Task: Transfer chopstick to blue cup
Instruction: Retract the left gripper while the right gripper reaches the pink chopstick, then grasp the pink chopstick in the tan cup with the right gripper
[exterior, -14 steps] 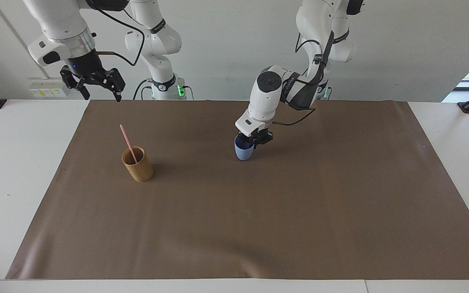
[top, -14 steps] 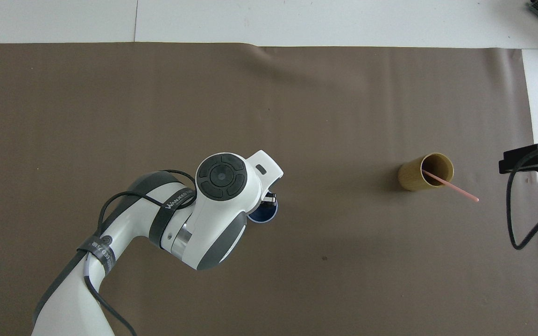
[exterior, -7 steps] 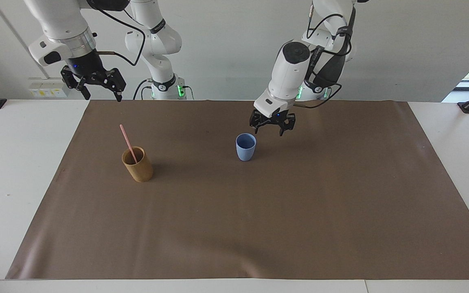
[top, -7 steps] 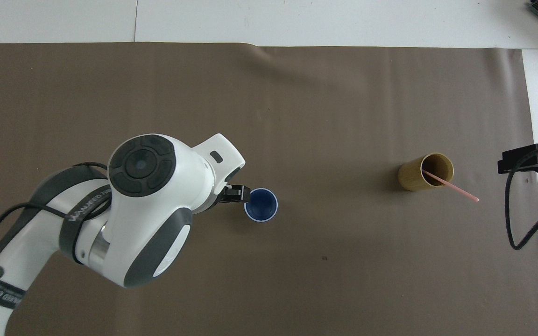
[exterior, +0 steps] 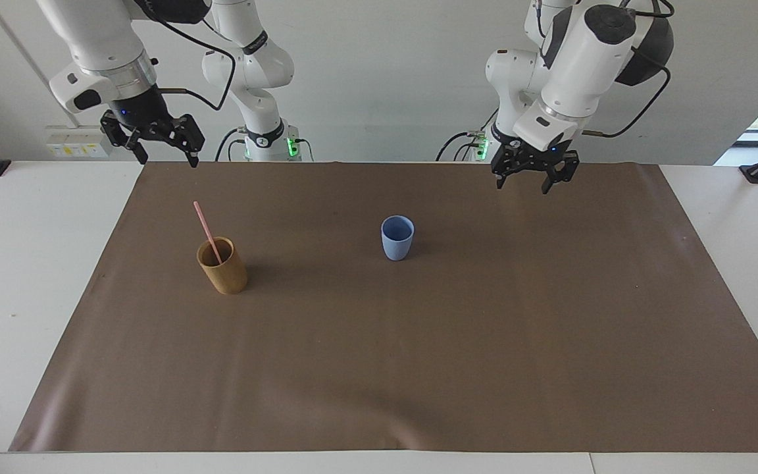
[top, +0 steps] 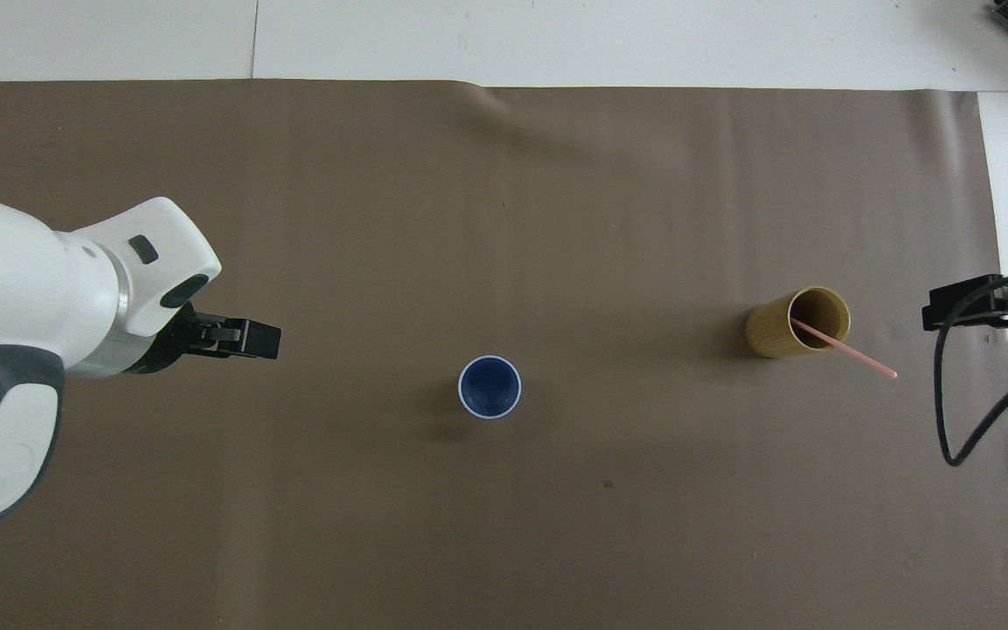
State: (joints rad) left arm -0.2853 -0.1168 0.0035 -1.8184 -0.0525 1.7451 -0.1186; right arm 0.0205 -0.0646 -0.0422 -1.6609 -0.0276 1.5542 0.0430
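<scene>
Facing view: a tan wooden cylindrical cup (exterior: pixel 222 266) stands upright on the brown paper mat (exterior: pixel 418 368) toward the right arm's end of the table and holds the chopstick (exterior: pixel 207 232), a thin, straight, pale pink stick whose lower end sits inside the cup while its upper part leans out over the rim, tilted toward the robots. The small light blue handleless cup (exterior: pixel 397 237), tapering to a rounded base, stands upright near the middle of the mat, well apart from the wooden cup, with nothing in it. The left gripper (exterior: pixel 532 176) hangs raised over the left arm's part of the mat, fingertips spread, holding nothing. The right gripper (exterior: pixel 155 141) hangs raised near the mat's edge at its own end, likewise spread and empty. Overhead view: the blue cup (top: pixel 489 387) shows a dark blue, bare interior, which the facing view shows only in part; the chopstick (top: pixel 845 349) crosses the wooden cup's (top: pixel 798 323) open mouth and juts past its rim toward the right arm's end. Here the left gripper (top: pixel 246 339) appears large with its white wrist, and the right gripper (top: pixel 963 305) only as dark tips, their spread unreadable.
</scene>
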